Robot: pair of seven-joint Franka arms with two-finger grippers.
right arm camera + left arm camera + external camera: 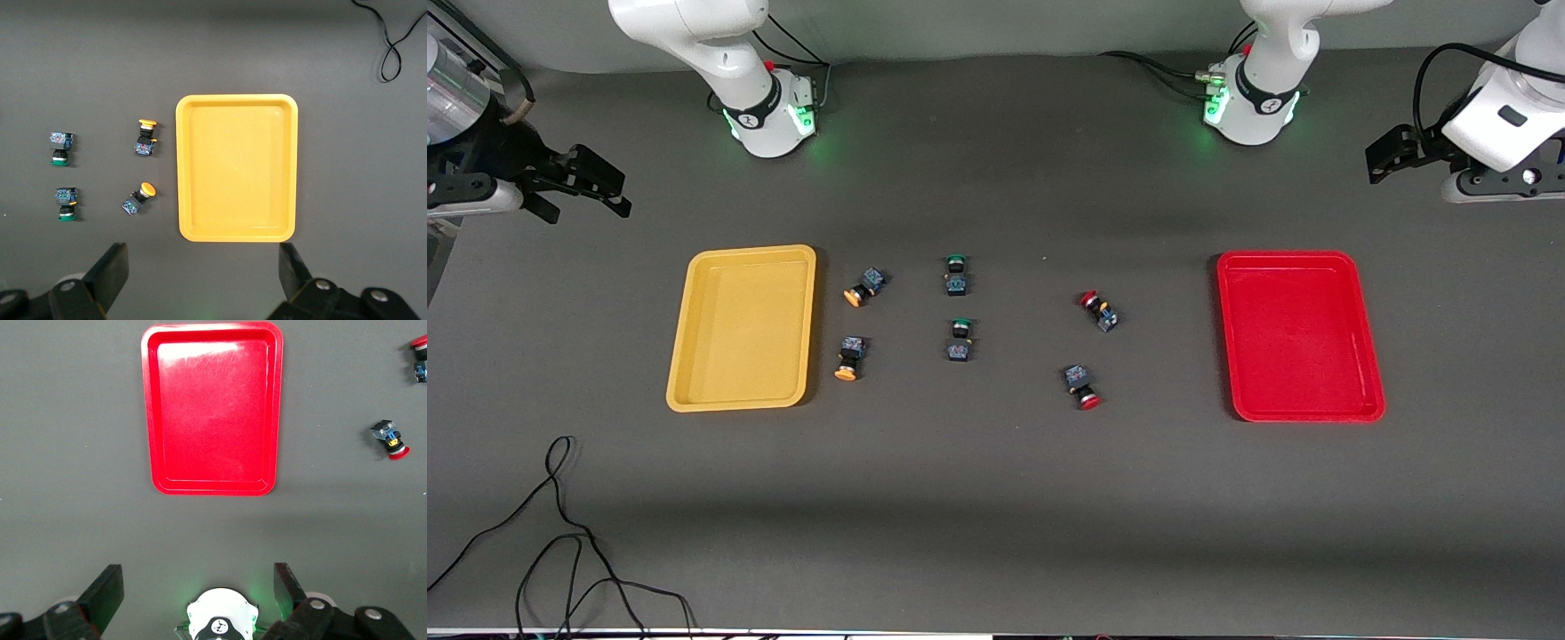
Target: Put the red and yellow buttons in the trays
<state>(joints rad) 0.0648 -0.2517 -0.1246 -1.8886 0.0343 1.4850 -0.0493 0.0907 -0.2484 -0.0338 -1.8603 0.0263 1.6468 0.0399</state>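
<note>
The dark grey table [996,498] is carrying two trays and six small switches. The yellow tray [694,356] is lying toward the right arm's end, the red tray [1369,373] toward the left arm's end. Just beside the yellow tray, at its 3 o'clock in the front view, two yellow-capped buttons [850,357] are lying on their sides. Two green-capped switches [957,275] are sitting mid-table, one at 12 o'clock of the other. Two red-capped buttons [1098,311] are lying between them and the red tray. A black cable [560,533] is trailing across the table's near corner.
</note>
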